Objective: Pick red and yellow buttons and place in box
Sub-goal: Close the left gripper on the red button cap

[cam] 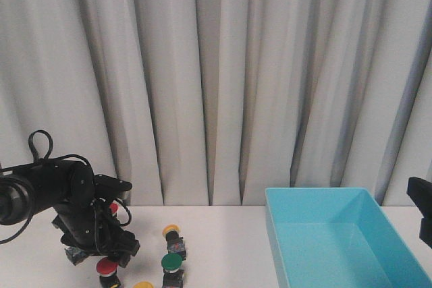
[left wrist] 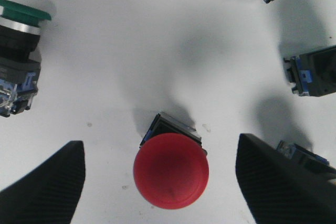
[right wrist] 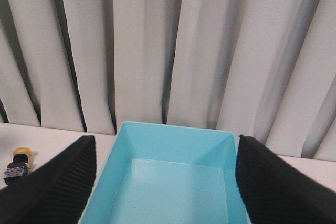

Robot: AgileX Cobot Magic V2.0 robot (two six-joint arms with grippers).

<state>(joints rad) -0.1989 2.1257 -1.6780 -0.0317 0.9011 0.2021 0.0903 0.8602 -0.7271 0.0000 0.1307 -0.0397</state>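
A red button [left wrist: 170, 170] stands cap-up on the white table between the fingers of my left gripper [left wrist: 160, 184]. The jaws are open and clear of the cap on both sides. From the front, that gripper [cam: 106, 255] hangs low over the same red button [cam: 106, 266] at the table's front left. A yellow button [cam: 173, 231] lies just to its right, and another yellow cap [cam: 143, 285] peeks in at the bottom edge. The turquoise box [cam: 337, 197] sits on the right. My right gripper [right wrist: 167, 198] is open above the box [right wrist: 173, 135], holding nothing.
A green button [cam: 172, 262] stands beside the yellow one and shows as a green button [left wrist: 18, 19] in the left wrist view. Dark switch bodies [left wrist: 315, 69] lie close around the left fingers. A yellow button [right wrist: 21, 153] lies left of the box. A grey curtain hangs behind the table.
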